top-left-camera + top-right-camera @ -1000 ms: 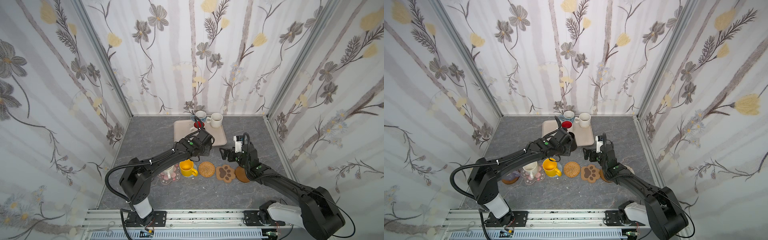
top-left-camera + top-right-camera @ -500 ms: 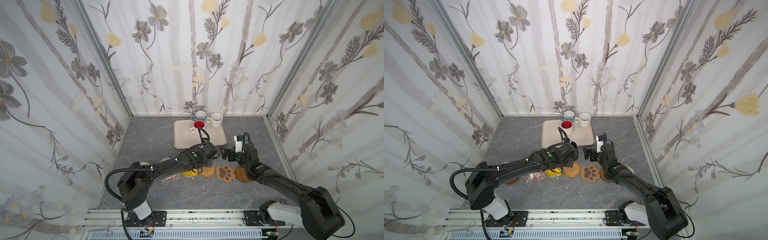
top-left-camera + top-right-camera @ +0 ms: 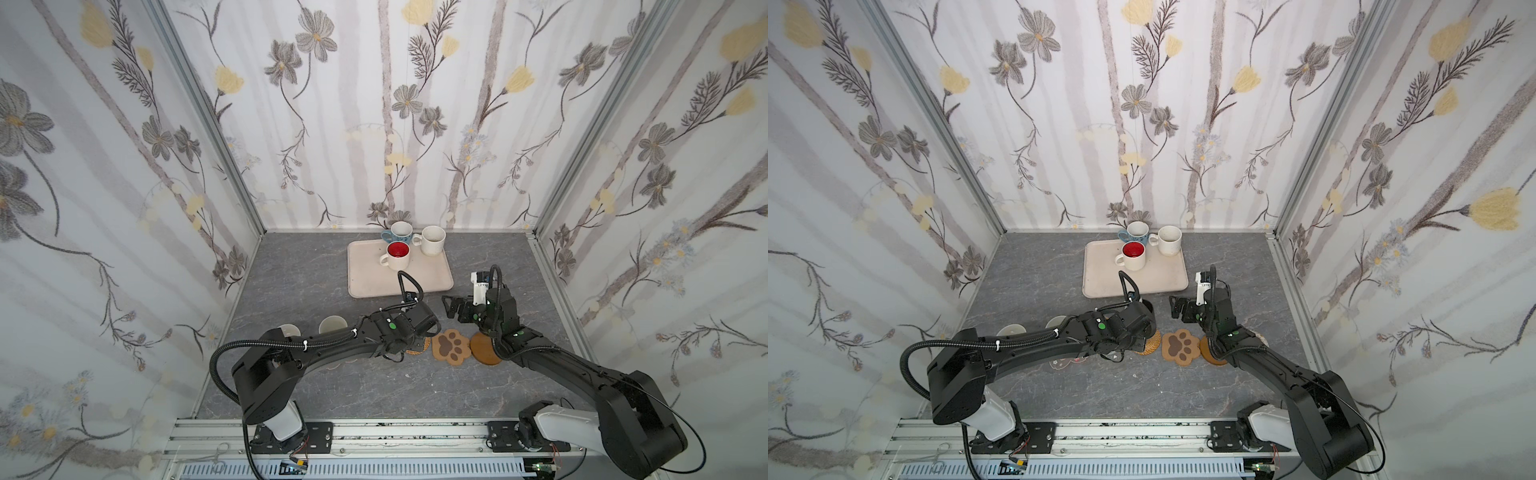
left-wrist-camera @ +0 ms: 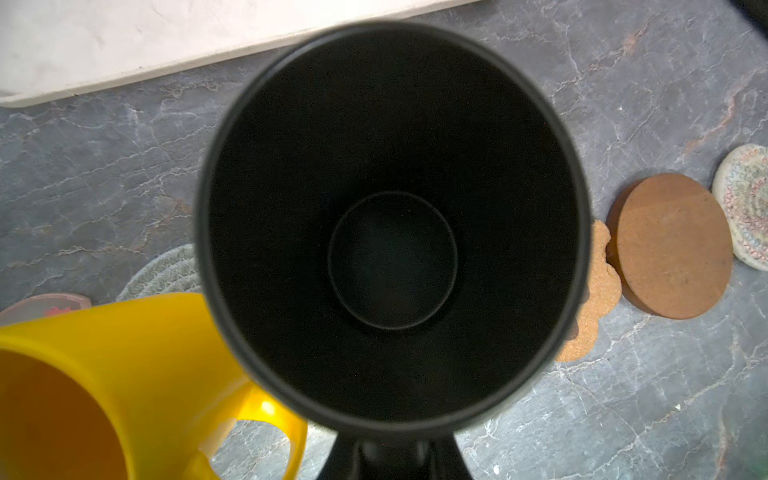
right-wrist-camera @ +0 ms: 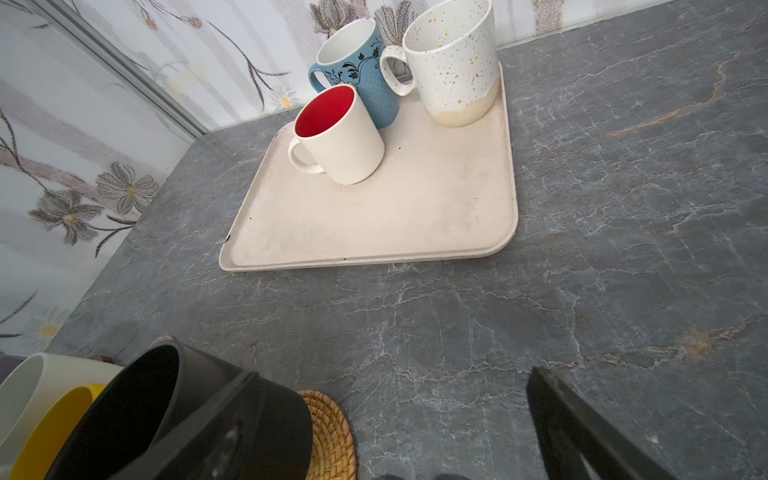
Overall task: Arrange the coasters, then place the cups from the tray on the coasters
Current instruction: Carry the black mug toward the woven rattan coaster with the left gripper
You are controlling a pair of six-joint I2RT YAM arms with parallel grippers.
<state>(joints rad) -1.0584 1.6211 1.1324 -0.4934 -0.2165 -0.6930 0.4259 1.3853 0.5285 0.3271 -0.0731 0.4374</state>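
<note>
My left gripper (image 4: 390, 455) is shut on the handle of the black cup (image 4: 390, 224). It holds the cup low over the tan rattan coaster (image 5: 332, 432), and contact is hidden. The yellow cup (image 4: 104, 374) stands beside it, next to a grey-blue crochet coaster (image 4: 166, 274). The paw coaster (image 3: 451, 345) and a brown wooden disc (image 3: 484, 349) lie bare to the right. My right gripper (image 3: 453, 309) hovers open and empty behind them. On the tray (image 3: 415, 282) stand a blue patterned cup (image 3: 399, 232), a red-inside white cup (image 3: 397, 255) and a cream speckled cup (image 3: 432, 240).
Two more cups (image 3: 289, 331) (image 3: 332, 323) stand at the row's left end, partly behind my left arm. A white woven coaster (image 4: 744, 208) lies beyond the wooden disc. A pink coaster edge (image 4: 45, 305) shows by the yellow cup. Flowered walls enclose the grey marbled table.
My left arm has carried the black cup from the tray's front edge forward and down over the rattan coaster, now covering the yellow cup from above. The right arm has not moved.
</note>
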